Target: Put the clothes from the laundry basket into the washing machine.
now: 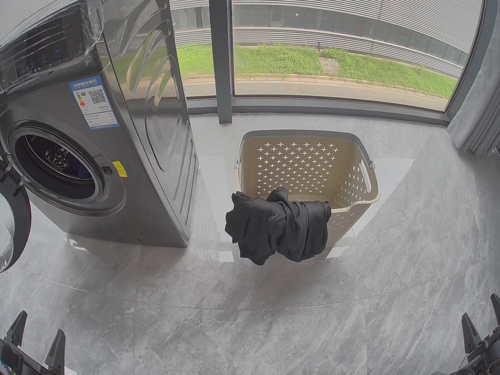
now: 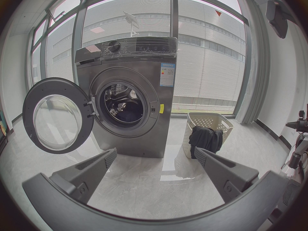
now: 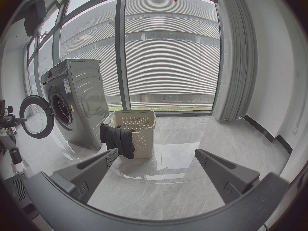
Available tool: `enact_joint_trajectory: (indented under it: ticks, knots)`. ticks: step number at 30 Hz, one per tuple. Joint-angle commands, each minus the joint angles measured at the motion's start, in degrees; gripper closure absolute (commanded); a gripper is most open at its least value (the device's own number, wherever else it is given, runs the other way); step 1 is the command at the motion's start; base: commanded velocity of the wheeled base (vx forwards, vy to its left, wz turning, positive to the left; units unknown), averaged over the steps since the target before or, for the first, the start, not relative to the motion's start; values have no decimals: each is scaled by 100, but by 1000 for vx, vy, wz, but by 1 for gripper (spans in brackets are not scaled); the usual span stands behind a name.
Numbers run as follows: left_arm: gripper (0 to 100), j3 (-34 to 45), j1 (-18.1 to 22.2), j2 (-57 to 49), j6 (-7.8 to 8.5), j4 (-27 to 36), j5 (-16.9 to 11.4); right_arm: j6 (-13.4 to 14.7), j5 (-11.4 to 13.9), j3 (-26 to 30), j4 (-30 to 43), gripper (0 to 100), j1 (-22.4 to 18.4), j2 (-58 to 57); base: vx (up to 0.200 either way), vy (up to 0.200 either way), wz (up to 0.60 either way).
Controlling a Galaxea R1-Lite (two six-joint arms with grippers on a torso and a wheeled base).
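The clothes (image 1: pixel 278 225), a bundle of black fabric, hang over the near rim of the laundry basket (image 1: pixel 302 165), partly inside and partly spilling down its outer front wall at the 6 o'clock side, without reaching the floor (image 1: pixel 260 313). The basket is cream plastic with star-shaped cut-outs and a handle slot on its 3 o'clock side; it stands upright on grey stone-look tiles near the middle of the head view. At about 9 o'clock from the basket, close by but apart from it, stands the grey washing machine (image 1: pixel 140 131), its control panel under clear film. Its round door (image 1: pixel 13 230) is swung fully open toward 8 o'clock, leaving the drum opening (image 1: pixel 57 165) uncovered; in the left wrist view something dark lies low in the drum (image 2: pixel 126 114), but what it is cannot be told. The left gripper (image 1: pixel 39 329) sits at 7 o'clock of the head view, fingers spread wide and holding nothing, well apart from the basket and the machine. The right gripper (image 1: pixel 480 311) sits at 5 o'clock, likewise spread wide and empty. At 12 o'clock beyond the basket is a floor-to-ceiling window (image 1: pixel 338 37), with a pale curtain (image 1: pixel 479 105) at 2 o'clock.
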Motion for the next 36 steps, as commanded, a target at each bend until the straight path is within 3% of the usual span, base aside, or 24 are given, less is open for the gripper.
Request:
enact_joint_trajectory:
  ticks: [1, 7, 27, 30, 33, 36]
  knots:
    - [0, 92, 0, -75, -4, 0, 4, -1, 2, 101, -1, 0, -3, -93, 200, 0, 0]
    - [0, 92, -8, -75, -4, 0, -5, -18, 2, 101, 7, 0, -21, -93, 200, 0, 0]
    - [0, 92, 0, -75, -13, 0, 4, 43, -77, 101, 7, 0, -12, -93, 30, 0, 0]
    - [0, 92, 0, -75, -13, 0, 4, 237, -16, -479, -335, 0, 6, -14, 0, 0, 0]
    - [0, 92, 0, -75, -13, 0, 4, 377, 213, -866, -186, 0, 6, 734, 0, 0, 0]
    - [0, 92, 0, -75, -4, 0, 4, 421, 881, -751, -10, 0, 14, 1674, 0, 0, 0]
